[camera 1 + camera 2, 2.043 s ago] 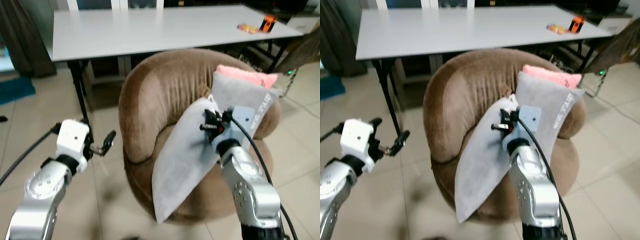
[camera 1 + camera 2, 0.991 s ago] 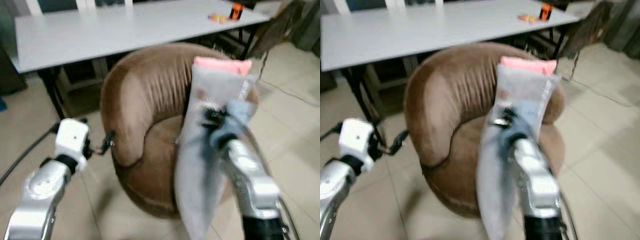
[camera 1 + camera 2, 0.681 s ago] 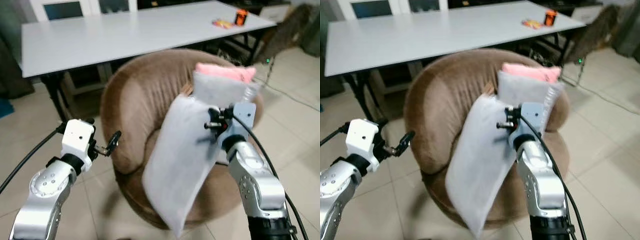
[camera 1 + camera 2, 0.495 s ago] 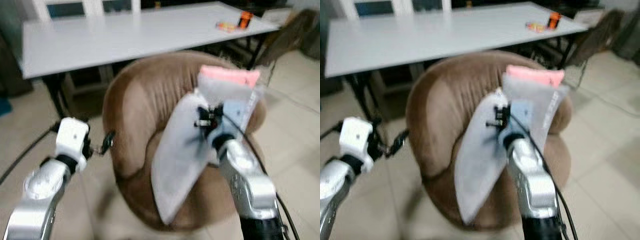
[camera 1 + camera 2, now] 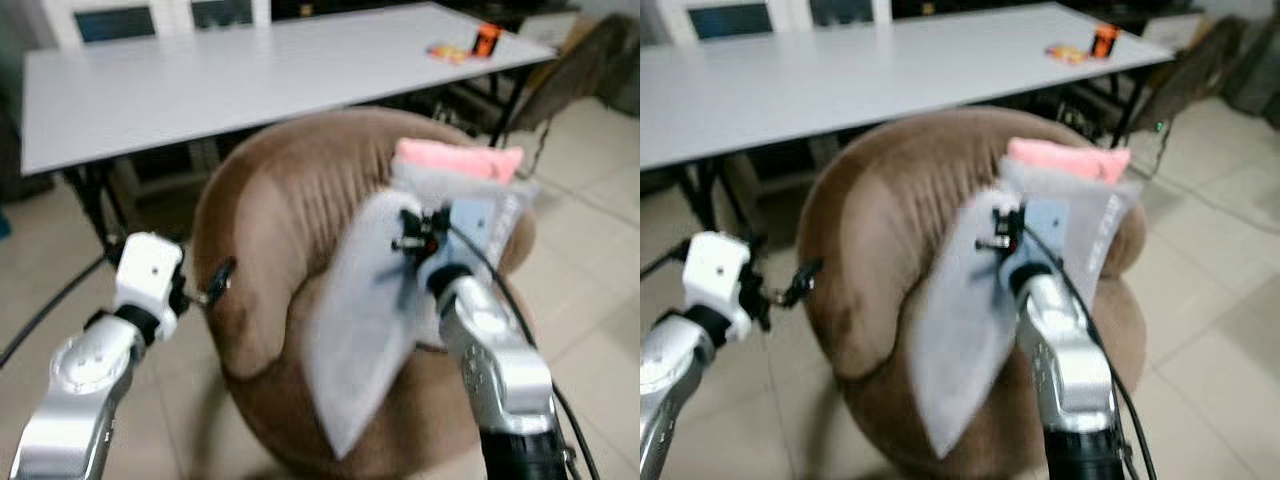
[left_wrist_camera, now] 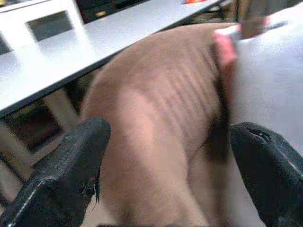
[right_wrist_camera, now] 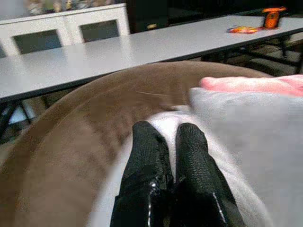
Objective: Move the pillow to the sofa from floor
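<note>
Right gripper [image 7: 164, 142], fingers pinched together on the grey pillow [image 5: 365, 320], holds it hanging over the brown sofa's [image 5: 270, 220] seat. Left gripper [image 6: 165, 175], fingers spread apart, beside the sofa.

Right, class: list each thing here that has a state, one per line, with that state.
Grey pillow: off the floor, hanging over the sofa seat, pinched by the right pincer.
Right pincer: shut on the pillow's top edge.
Left pincer: open, holding nothing, beside the sofa.
Brown sofa: already bears a grey and a pink cushion.
</note>
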{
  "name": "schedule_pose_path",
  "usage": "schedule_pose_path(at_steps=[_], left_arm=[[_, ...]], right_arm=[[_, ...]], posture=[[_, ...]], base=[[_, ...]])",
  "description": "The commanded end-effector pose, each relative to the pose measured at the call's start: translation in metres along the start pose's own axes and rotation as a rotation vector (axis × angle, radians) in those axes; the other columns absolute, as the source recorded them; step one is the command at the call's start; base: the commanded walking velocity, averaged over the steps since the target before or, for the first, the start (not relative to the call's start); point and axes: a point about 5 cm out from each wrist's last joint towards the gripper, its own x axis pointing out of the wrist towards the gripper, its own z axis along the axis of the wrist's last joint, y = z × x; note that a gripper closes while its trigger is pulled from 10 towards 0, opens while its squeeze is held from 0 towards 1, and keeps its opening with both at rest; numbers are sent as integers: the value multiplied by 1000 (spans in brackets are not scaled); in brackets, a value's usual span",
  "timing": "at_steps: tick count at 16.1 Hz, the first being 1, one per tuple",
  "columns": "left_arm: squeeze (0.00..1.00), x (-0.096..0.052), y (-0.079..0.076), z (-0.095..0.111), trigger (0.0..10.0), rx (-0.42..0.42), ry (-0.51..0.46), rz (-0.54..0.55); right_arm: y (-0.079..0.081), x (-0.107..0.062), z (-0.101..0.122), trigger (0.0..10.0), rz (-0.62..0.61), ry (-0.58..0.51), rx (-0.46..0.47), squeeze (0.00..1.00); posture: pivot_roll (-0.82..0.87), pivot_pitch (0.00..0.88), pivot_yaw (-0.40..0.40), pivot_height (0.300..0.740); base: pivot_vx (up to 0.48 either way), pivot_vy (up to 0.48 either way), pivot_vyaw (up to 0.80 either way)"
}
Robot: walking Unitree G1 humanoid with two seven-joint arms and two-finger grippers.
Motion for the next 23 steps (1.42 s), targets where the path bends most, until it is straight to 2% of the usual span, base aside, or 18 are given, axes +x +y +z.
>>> schedule_pose_path(at_steps=[1,2,3,5,6,7,9,11,13,15,16,17,20,21,23], left_arm=[[0,-1,-7,3,10000,4,-11,-56],[0,0,-9,2,10000,4,-7,-78],[0,-2,-11,1,10000,1,-4,-88],[0,-4,-14,1,10000,1,-1,-101],[0,-6,-16,1,10000,-4,3,-108],[0,-8,-18,1,10000,-8,5,-115],[0,-14,-20,-1,10000,-14,20,-144],[0,-21,-21,-2,10000,-12,39,-155],[0,-25,-21,-1,10000,-8,43,-155],[0,-30,-20,1,10000,0,53,-153],[0,-32,-19,2,10000,3,57,-148],[0,-33,-18,2,10000,6,59,-146],[0,-35,-16,3,10000,11,62,-141],[0,-36,-17,3,10000,10,65,-140],[0,-36,-18,3,10000,8,67,-139]], right_arm=[[-8,5,8,10000,-39,-45,-26,0],[-20,15,2,10000,-140,-2,-87,0],[-28,20,-3,10000,-196,14,-82,0],[-34,31,-5,10000,-201,18,-90,0],[-38,44,-5,10000,-205,19,-73,0],[-40,50,-5,10000,-205,24,-71,0],[-41,71,-1,10000,-210,34,-92,0],[-33,90,2,10000,-239,32,-131,0],[-22,95,4,10000,-242,23,-163,0],[5,105,16,10000,-213,-30,-208,0],[16,108,24,10000,-198,-71,-267,0],[22,110,31,10000,-199,-101,-274,0],[25,117,57,10000,-185,-167,-209,0],[25,119,64,10000,-164,-180,-157,0],[21,119,61,10000,-164,-159,-190,0]], posture=[[23,0,-8,740],[23,0,-8,740],[20,0,-10,740],[29,0,-18,740],[31,0,-19,740],[39,0,-24,740],[54,0,-33,740],[70,0,-39,740],[94,0,-45,740],[107,0,-49,740],[115,0,-49,740],[120,0,-51,740],[121,0,-56,740],[120,0,-59,740],[119,0,-63,740]], base=[[0,0,0],[0,0,0],[0,0,0],[0,0,0],[0,0,0],[0,0,0],[0,0,0],[0,0,0],[0,0,0],[0,0,0],[0,0,0],[0,0,0],[0,0,0],[0,0,0],[0,0,0]])
